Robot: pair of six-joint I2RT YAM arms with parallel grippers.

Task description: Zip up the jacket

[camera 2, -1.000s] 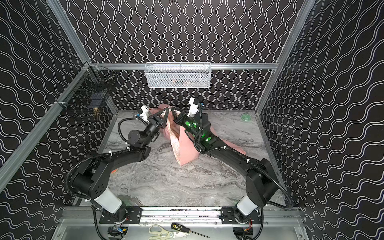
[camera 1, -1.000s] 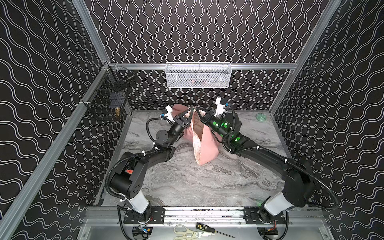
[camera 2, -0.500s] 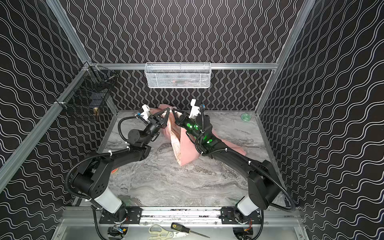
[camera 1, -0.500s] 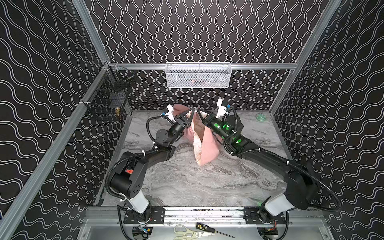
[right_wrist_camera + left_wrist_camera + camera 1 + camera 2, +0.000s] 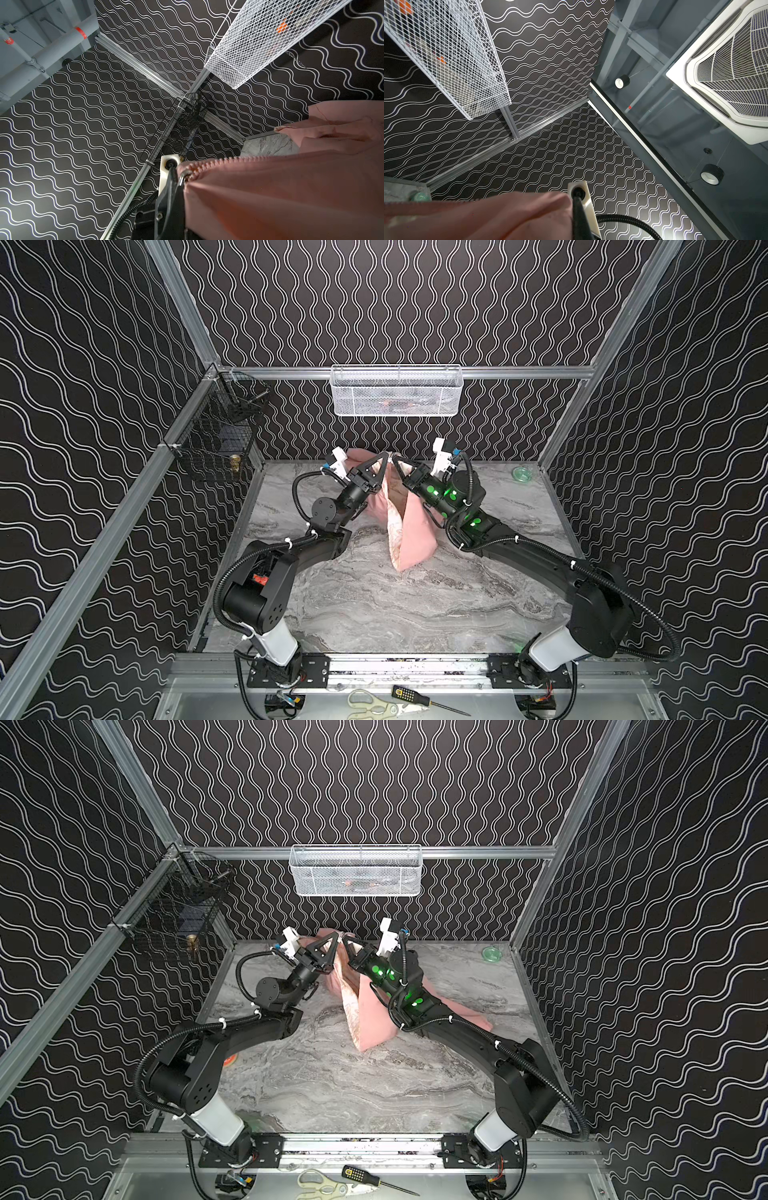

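Salmon-pink jacket (image 5: 413, 526) is hanging unzipped, the left gripper (image 5: 385, 457) and right gripper (image 5: 396, 460) clenching its top edge almost tip to tip, opening running down toward the table (image 5: 415, 614).

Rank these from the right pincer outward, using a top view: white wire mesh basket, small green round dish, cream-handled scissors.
1. White wire mesh basket, on the back wall, just behind and above the right pincer.
2. Small green round dish, in the back right corner.
3. Cream-handled scissors, at the very front, near the middle.
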